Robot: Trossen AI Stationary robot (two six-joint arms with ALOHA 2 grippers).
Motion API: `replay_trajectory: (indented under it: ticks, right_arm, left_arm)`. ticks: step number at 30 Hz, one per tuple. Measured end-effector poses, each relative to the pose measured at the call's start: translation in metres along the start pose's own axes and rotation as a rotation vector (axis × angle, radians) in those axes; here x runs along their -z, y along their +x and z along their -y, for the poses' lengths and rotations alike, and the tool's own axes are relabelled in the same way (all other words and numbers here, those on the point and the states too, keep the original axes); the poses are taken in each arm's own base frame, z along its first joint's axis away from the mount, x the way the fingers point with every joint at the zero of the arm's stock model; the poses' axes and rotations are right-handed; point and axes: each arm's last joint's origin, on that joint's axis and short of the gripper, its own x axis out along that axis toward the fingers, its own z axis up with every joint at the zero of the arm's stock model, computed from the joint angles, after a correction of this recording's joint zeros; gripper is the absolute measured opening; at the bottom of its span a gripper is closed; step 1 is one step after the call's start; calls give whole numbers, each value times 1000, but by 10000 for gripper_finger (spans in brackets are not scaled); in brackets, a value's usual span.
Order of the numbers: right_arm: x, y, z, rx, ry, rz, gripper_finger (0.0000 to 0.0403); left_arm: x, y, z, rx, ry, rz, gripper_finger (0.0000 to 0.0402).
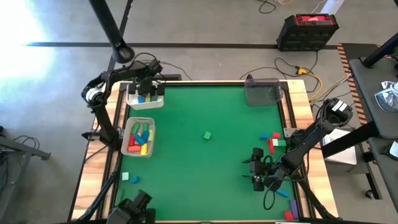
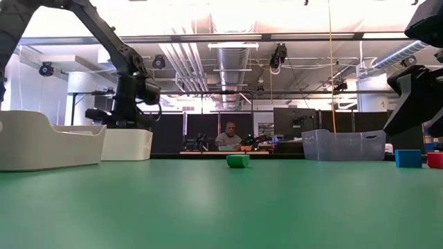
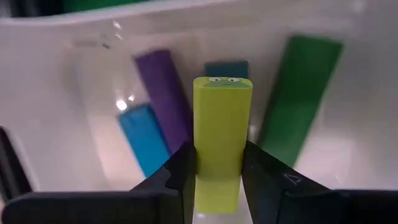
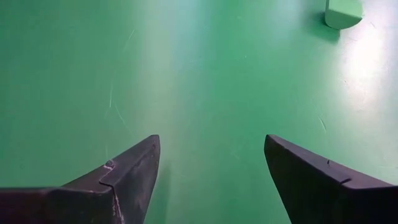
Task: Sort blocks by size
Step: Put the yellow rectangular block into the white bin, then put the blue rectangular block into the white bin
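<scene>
So the left gripper [image 3: 217, 177] is hanging over the white tray [image 1: 145, 99] at the far left corner of the green surface [image 1: 205, 174], clamped tight on a yellow bar [image 3: 221, 137] that sticks out past its fingers and points down into the tray. Already lying in that tray under it are a purple bar [image 3: 165, 93], a light blue bar [image 3: 143, 140], a dark green bar [image 3: 298, 99] and a teal block [image 3: 227, 68] mostly hidden behind the yellow one. Just nearer than that tray sits a second tray [image 1: 138, 137] stuffed with red, yellow and green blocks, and nearer again there are two loose little blocks [image 1: 129, 178] by the left edge. Right of the trays, roughly mid-surface, is a lone green cube [image 1: 207, 135] with nothing around it. Further right, at the far right corner, stands a clear bin [image 1: 263, 92]. The right gripper [image 1: 257, 168] is low over the surface to the right of the green cube, fingers spread wide with nothing between them, just bare green. Beyond it is a small cluster of red, blue and green blocks [image 1: 272, 141] near the right edge, and a couple more blocks [image 1: 291, 210] at the near right corner.
</scene>
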Motion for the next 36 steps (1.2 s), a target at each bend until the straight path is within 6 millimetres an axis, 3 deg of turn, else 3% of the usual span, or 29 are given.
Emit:
replay_trajectory:
  ticks: [5, 10, 14, 18, 22, 26, 32, 36]
  right_arm:
    - [0, 0, 0, 1, 1, -2, 286]
    - [3, -2, 4, 24, 7, -42, 298]
    - [-1, -10, 8, 64, 45, -95, 309]
    - [-15, -21, 4, 43, 96, -174, 315]
    - [-27, -33, -6, -43, 199, -319, 309]
    - [-25, -46, -18, -126, 316, -505, 296]
    - [-2, -66, -32, -115, 406, -733, 277]
    - [6, -71, -34, -48, 446, -786, 267]
  left_arm:
    - [-2, 12, 3, -17, 17, -25, 116]
    - [0, 6, 3, -21, 31, -12, 146]
    - [10, -26, 5, 13, 88, 59, 170]
    - [35, -64, 11, 46, 178, 174, 197]
    - [80, -95, 24, 134, 329, 282, 216]
    - [142, -115, 42, 256, 530, 418, 221]
    - [245, -116, 55, 484, 874, 589, 219]
    - [298, -113, 52, 630, 953, 747, 219]
